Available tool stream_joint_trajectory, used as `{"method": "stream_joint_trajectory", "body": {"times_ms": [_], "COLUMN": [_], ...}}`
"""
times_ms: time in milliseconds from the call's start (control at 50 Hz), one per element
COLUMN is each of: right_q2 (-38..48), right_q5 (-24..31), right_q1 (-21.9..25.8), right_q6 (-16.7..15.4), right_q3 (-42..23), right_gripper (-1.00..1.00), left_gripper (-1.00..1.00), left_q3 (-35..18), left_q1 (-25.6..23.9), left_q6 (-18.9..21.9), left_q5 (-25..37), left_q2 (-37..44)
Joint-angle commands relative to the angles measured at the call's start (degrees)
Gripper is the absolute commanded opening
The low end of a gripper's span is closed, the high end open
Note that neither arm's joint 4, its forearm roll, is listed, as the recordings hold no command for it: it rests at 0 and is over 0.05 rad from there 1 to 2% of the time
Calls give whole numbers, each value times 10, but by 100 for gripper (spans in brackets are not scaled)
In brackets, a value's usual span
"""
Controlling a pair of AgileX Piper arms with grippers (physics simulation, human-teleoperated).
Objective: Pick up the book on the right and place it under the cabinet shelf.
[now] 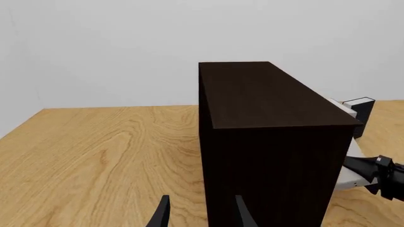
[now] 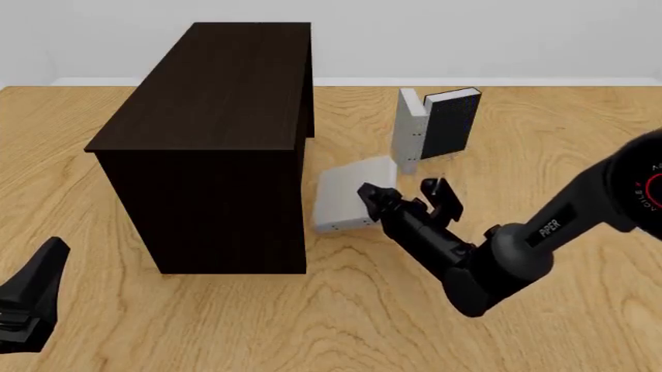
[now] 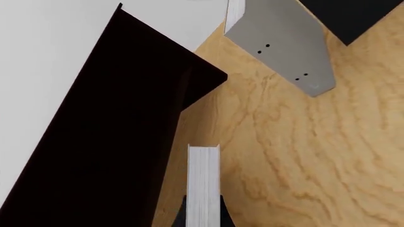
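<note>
The light-grey book (image 2: 346, 198) sits low beside the right wall of the dark brown cabinet shelf (image 2: 217, 132), and whether it touches the table cannot be told. My right gripper (image 2: 374, 203) is shut on its right edge. In the right wrist view the book (image 3: 203, 182) stands edge-on between the fingers (image 3: 224, 213), with the cabinet shelf (image 3: 113, 132) close alongside. My left gripper (image 2: 31, 302) hangs open at the near left, away from the book. In the left wrist view its fingers (image 1: 162, 215) stand apart before the cabinet shelf (image 1: 271, 142), and a corner of the book (image 1: 346, 182) peeks out behind it.
A narrow grey slab (image 2: 411, 128) and a black-covered book (image 2: 453, 124) stand upright behind the held book; both show in the right wrist view, slab (image 3: 284, 42) and black book (image 3: 353, 16). The wooden table (image 2: 559, 124) extends left and right of the cabinet.
</note>
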Motion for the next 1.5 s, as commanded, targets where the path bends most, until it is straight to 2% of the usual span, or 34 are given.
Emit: {"method": "stream_joint_trajectory", "body": {"times_ms": [20, 320, 340, 760, 840, 860, 920, 1040, 1060, 1180, 1220, 1380, 1500], "right_q2": [20, 44, 45, 26, 12, 9, 3, -7, -9, -9, -13, -14, -16], "right_q5": [-16, -6, -3, 61, 94, 118, 129, 183, 207, 269, 262, 304, 300], "right_q1": [0, -6, -7, -16, -20, -28, -25, -44, -51, -70, -67, -83, -81], "right_q6": [17, 20, 19, -4, -17, -30, -34, -63, -79, -114, -109, -137, -136], "right_q3": [-2, -7, -9, -17, -21, -31, -29, -49, -61, -91, -83, -97, -87], "right_gripper": [-100, -100, 100, 100, 100, 100, 100, 100, 100, 100, 100, 100, 100], "left_gripper": [100, 100, 100, 100, 100, 100, 100, 100, 100, 100, 100, 100, 100], "left_q3": [0, 0, 0, 0, 0, 0, 0, 0, 0, 0, 0, 0, 0], "left_q1": [0, 0, 0, 0, 0, 0, 0, 0, 0, 0, 0, 0, 0], "left_q6": [0, 0, 0, 0, 0, 0, 0, 0, 0, 0, 0, 0, 0], "left_q5": [0, 0, 0, 0, 0, 0, 0, 0, 0, 0, 0, 0, 0], "left_q2": [0, 0, 0, 0, 0, 0, 0, 0, 0, 0, 0, 0, 0]}}
